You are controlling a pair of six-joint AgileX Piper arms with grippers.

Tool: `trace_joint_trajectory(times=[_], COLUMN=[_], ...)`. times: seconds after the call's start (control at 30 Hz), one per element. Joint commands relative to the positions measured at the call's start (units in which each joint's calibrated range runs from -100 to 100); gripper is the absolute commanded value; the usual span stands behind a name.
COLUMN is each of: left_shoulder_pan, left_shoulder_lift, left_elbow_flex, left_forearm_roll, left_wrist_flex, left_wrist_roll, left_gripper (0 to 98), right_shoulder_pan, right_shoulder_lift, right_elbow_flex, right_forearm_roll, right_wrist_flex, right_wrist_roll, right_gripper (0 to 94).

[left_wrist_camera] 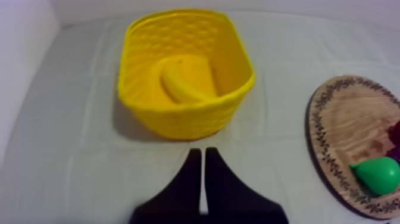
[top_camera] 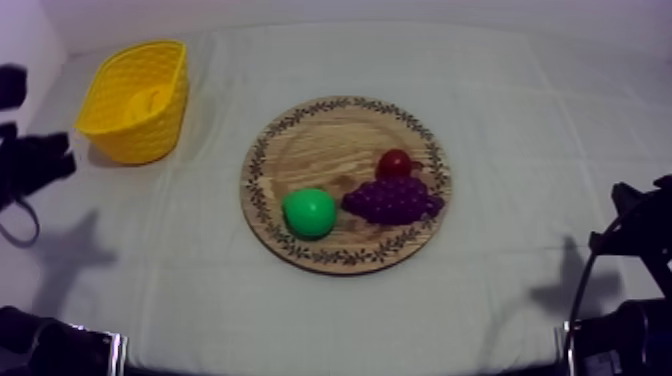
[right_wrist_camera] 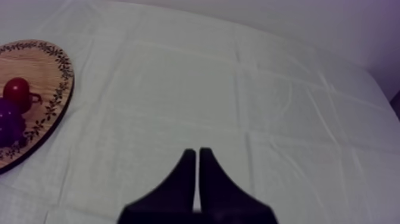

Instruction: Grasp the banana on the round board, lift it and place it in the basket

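The yellow basket stands near the cloth's far left corner, well apart from the wooden board at the middle. Open cloth lies to the board's right. The banana lies inside the basket. The left gripper, near the basket, and the right gripper, over bare cloth, each have fingers pressed together, holding nothing.
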Motion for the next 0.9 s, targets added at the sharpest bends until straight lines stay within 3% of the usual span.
trace_joint_trajectory(times=[0.0, 0.17, 0.47, 0.7, 0.87], left_shoulder_pan=[-2.2, -3.2, -1.0, -0.2, 3.5], left_shoulder_lift=[-18.9, -26.8, -34.7, -35.9, -36.1], left_elbow_flex=[7.0, 10.6, 19.8, 20.9, 22.5], left_forearm_roll=[0.14, -0.15, -1.15, -0.86, -0.81], left_wrist_flex=[2.1, 6.1, 5.8, 5.7, 0.8], left_wrist_roll=[-0.5, -0.8, 1.5, 2.8, 9.1], left_gripper=[0.2, 0.2, 0.2, 0.2, 0.2], right_shoulder_pan=[0.0, 0.0, 0.0, 0.0, 0.0], right_shoulder_lift=[0.0, 0.0, 0.0, 0.0, 0.0], right_elbow_flex=[0.0, 0.0, 0.0, 0.0, 0.0], right_forearm_roll=[0.0, 0.0, 0.0, 0.0, 0.0], right_wrist_flex=[0.0, 0.0, 0.0, 0.0, 0.0], right_wrist_roll=[0.0, 0.0, 0.0, 0.0, 0.0], right_gripper=[0.3, 0.3, 0.3, 0.3, 0.3])
